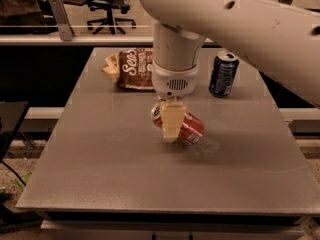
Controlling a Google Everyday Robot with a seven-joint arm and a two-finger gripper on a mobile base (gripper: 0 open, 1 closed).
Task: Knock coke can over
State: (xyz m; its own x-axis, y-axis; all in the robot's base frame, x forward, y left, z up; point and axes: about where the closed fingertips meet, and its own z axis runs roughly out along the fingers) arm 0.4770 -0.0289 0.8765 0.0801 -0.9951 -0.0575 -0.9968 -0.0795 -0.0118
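The red coke can [192, 129] lies on its side mid-way across the grey table [100, 159], silver top leftward, with the gripper [172, 121] just in front of it.

- My gripper [172, 120] hangs in front of the coke can [194, 129] and hides its middle.
- Chip bag [131, 68]: right end hidden behind my wrist [174, 59].
- My arm [250, 24]: cut off at the top and right edges.
- Blue can [223, 75]: print too small to read.

Gripper [172, 125] before coke can [193, 128] — chip bag [131, 68] behind
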